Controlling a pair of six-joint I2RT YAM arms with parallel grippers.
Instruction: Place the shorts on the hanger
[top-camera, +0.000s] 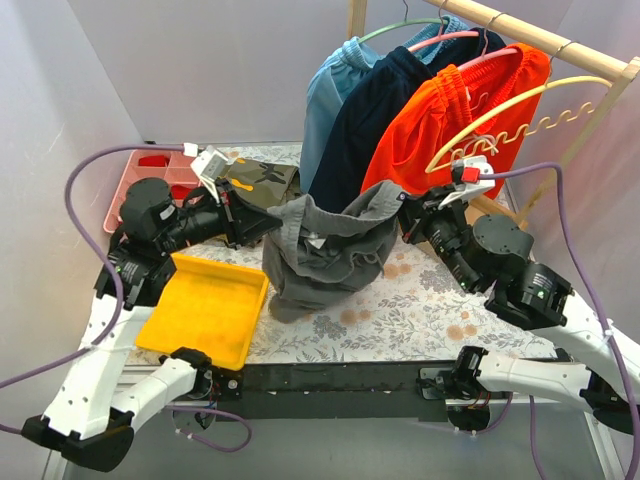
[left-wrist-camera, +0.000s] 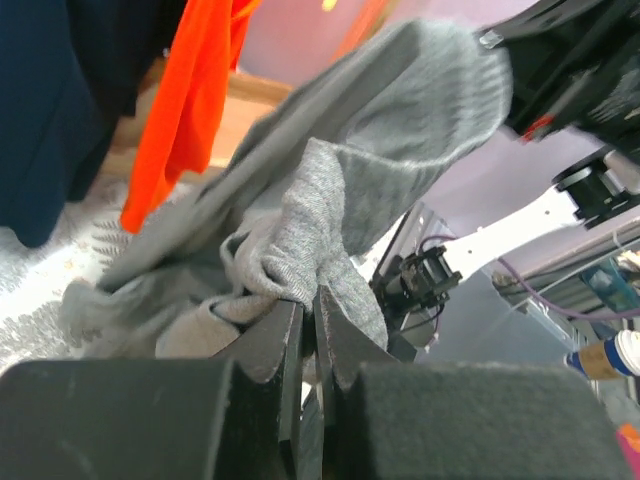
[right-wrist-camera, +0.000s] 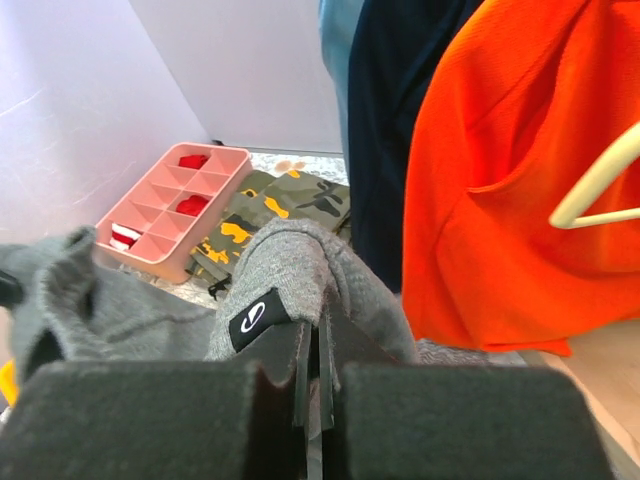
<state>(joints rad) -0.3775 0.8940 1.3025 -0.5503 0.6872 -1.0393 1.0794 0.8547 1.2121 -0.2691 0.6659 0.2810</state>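
Over the bench (top-camera: 430, 300) centre, the shorts (top-camera: 325, 250) hang stretched between left end effector (top-camera: 262, 222) and right end effector (top-camera: 405, 213), each clamped on waistband fabric. Transport step; the next move probably calls for letting go of them with the left end effector.

You're looking at a left arm (top-camera: 95, 385) and a right arm (top-camera: 540, 375), both wearing white shells low down and black, rounded motor housings higher up. Purple cables (top-camera: 140, 149) are trailing from both wrists, where white camera mounts (top-camera: 210, 163) are showing red marks. The fingers (left-wrist-camera: 265, 350) are showing matte black and wedge-shaped.
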